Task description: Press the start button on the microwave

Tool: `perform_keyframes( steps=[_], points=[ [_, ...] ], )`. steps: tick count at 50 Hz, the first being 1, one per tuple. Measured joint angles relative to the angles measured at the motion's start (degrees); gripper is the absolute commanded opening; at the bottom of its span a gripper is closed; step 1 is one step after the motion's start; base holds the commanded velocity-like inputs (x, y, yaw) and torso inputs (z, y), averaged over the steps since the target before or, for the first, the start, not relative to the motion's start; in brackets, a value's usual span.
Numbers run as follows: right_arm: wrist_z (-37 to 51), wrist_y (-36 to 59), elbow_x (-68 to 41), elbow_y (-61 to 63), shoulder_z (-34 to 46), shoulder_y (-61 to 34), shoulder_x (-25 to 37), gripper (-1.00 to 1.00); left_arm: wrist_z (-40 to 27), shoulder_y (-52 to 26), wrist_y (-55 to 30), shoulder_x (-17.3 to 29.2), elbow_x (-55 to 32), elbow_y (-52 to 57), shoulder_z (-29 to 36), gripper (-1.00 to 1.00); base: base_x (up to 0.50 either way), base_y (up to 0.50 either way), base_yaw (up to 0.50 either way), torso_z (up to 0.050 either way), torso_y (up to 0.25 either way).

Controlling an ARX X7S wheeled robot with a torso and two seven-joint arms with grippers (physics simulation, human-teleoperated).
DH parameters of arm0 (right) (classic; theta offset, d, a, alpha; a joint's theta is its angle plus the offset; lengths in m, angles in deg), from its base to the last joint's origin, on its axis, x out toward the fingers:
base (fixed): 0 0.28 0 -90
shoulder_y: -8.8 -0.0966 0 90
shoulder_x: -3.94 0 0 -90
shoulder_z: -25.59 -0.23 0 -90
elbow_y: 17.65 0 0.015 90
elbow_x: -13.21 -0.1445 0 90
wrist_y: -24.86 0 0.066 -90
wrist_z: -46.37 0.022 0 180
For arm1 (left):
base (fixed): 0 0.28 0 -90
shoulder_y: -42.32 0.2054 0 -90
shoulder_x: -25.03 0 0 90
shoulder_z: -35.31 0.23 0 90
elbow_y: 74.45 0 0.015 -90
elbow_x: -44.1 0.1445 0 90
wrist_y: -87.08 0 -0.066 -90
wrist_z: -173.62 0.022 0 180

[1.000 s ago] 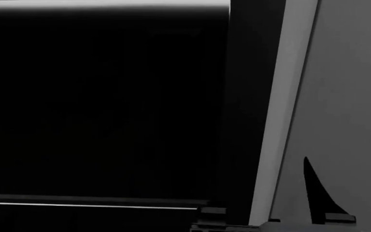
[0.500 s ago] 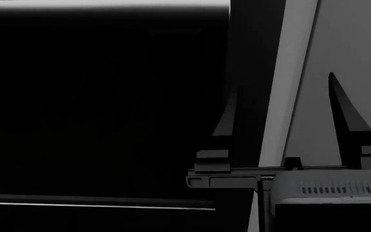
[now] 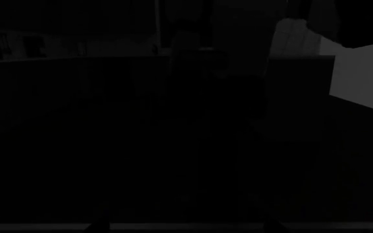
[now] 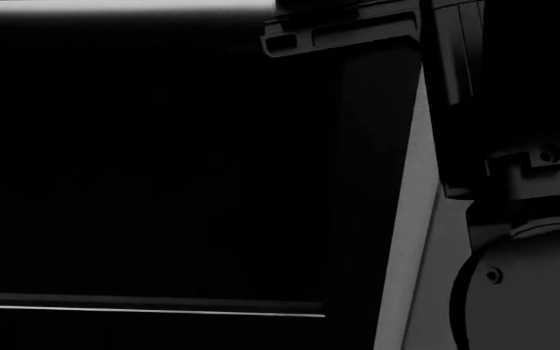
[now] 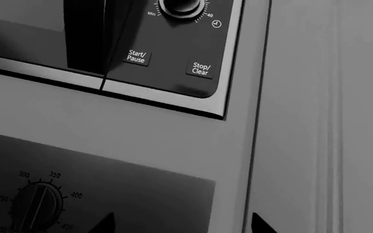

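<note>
The microwave (image 4: 154, 168) fills the head view with its black glossy door and a thin bright line low on it. In the right wrist view its control panel (image 5: 173, 43) shows a Start/Pause button (image 5: 136, 57), a Stop/Clear button (image 5: 201, 69) and a timer dial (image 5: 182, 6). My right gripper (image 5: 181, 224) is open and empty, its two dark fingertips (image 5: 105, 224) spread wide, pointing at the panel below the buttons and apart from it. My left gripper (image 3: 186, 226) shows only as two faint spread tips in a very dark view.
An oven panel with a temperature knob (image 5: 37, 206) lies below the microwave's panel. A grey cabinet panel (image 5: 329, 116) borders both. My right arm (image 4: 523, 219) and its gripper base (image 4: 343, 29) stand close before the microwave's black side strip (image 4: 378, 182).
My right arm has risen in the head view. Its fingers, low and then mid-frame before, are now past the top edge, and the wrist and forearm fill the right side.
</note>
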Motion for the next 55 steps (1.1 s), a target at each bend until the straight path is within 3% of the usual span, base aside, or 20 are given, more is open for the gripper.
perform_keyframes(
  steps=[6,7,24,55],
  points=[
    [-1.0,2.9,-1.1,-4.7,1.4,-8.6,0.2,1.00,0.1,-0.3,1.2,0.1,-0.2,-1.4,0.1,1.00,0.00,0.00,0.00,0.000,0.000],
    [-1.2,3.1,-1.3,-5.6,1.6,-9.8,0.2,-1.00,0.2,-0.4,1.7,0.1,-0.2,-2.1,0.1,1.00,0.00,0.00,0.00,0.000,0.000],
    [-6.3,-1.7,-2.2,-24.5,7.2,-25.6,1.0,-1.00,-0.6,-0.5,1.5,0.6,-0.2,-1.7,0.8,1.00,0.00,0.00,0.00,0.000,0.000],
    [-12.8,-23.8,0.7,-56.8,15.7,-39.7,-4.9,-1.00,-1.6,-0.1,0.8,1.3,-1.1,0.0,1.8,1.00,0.00,0.00,0.00,0.000,0.000]
  ],
)
